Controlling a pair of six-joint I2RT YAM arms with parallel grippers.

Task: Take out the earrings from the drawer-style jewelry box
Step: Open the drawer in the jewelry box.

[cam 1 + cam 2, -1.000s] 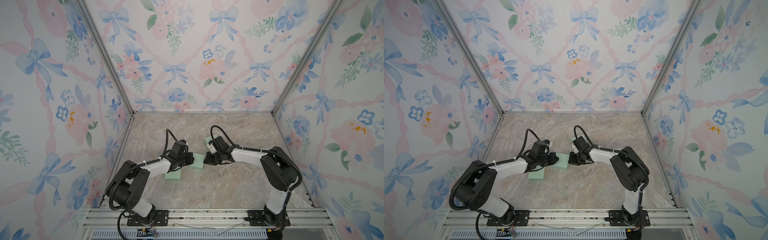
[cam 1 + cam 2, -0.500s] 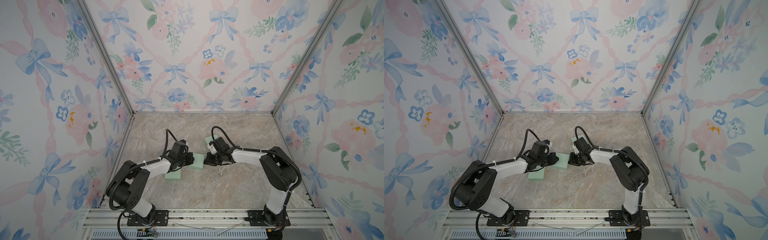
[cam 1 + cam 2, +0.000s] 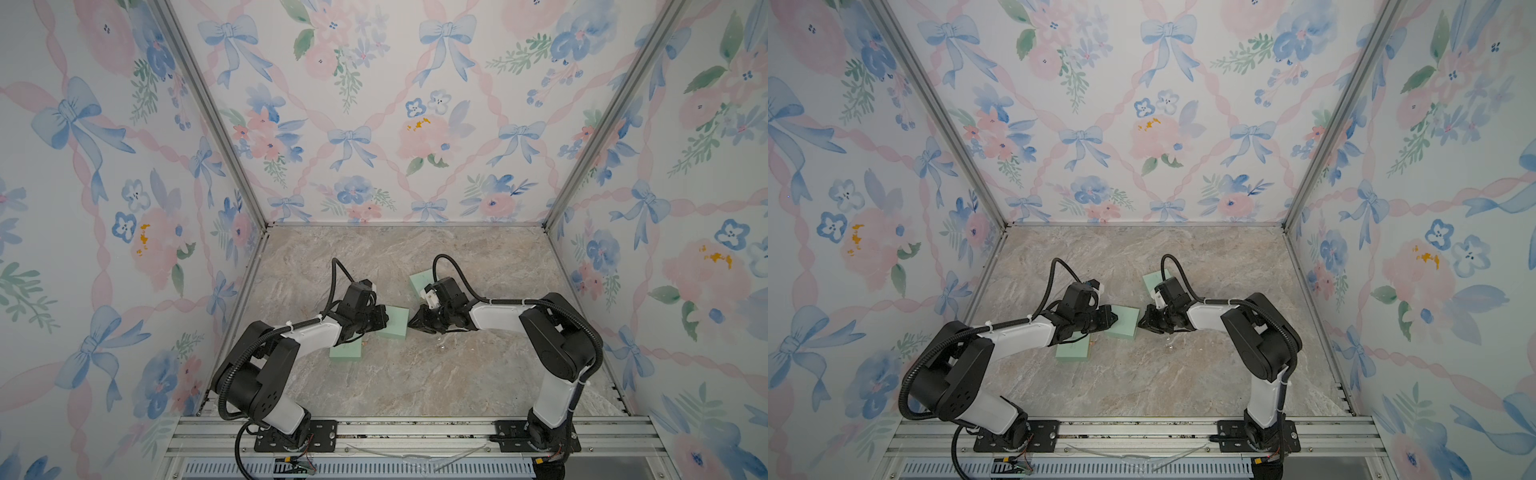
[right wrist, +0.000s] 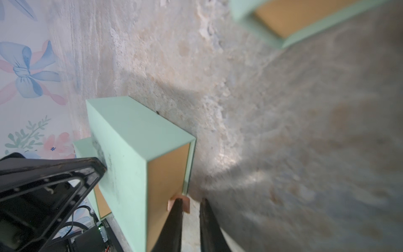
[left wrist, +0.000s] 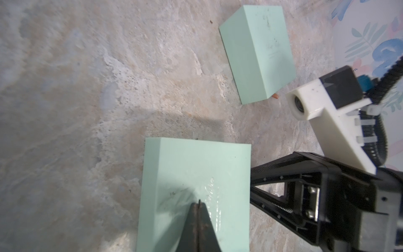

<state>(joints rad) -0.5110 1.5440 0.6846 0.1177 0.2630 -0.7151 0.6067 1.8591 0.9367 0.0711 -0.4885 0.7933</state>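
**Both grippers at the mint jewelry box (image 3: 395,323) near the middle of the counter (image 3: 415,386).**
The left gripper (image 5: 198,201) has its fingers pressed together, tips resting on the box's top face. The right gripper (image 4: 191,199) is at the tan drawer front (image 4: 168,174). Its fingers stand a narrow gap apart, one tip over the copper pull tab (image 4: 186,205), with nothing seen between them. The earrings (image 3: 440,341), tiny pale beads, lie on the bare counter just beside the right gripper, toward the front edge. Two other mint pieces (image 3: 417,280) lie apart from the box.
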